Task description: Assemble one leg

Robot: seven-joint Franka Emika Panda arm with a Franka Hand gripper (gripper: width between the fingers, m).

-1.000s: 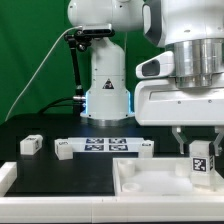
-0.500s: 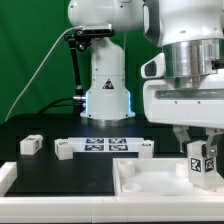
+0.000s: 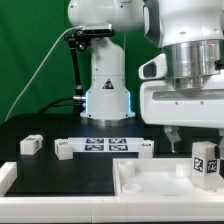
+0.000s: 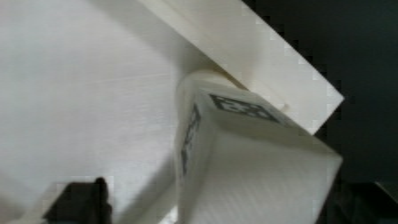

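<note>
The leg (image 3: 205, 161), a small white block with a black-and-white marker, stands upright at the near right corner of the large white tray-like piece (image 3: 150, 182). My gripper (image 3: 198, 140) hangs right over it with the jaws spread. One finger (image 3: 172, 133) shows to the exterior view's left of the leg, apart from it. In the wrist view the leg (image 4: 249, 150) lies between the two dark fingers (image 4: 80, 202) with a gap on each side, on the tray's white floor (image 4: 89, 100). The gripper (image 4: 222, 205) is open.
The marker board (image 3: 105, 146) lies at mid-table before the robot base (image 3: 105, 95). Three more small white blocks sit near it: one far left (image 3: 31, 144) and one at each end of the board (image 3: 65, 149) (image 3: 145, 149). A white piece (image 3: 5, 176) shows at the left edge.
The leg has stayed about where it was in the tray's corner. The visible finger has moved away from the leg to the left; the jaws have opened and let it go.
</note>
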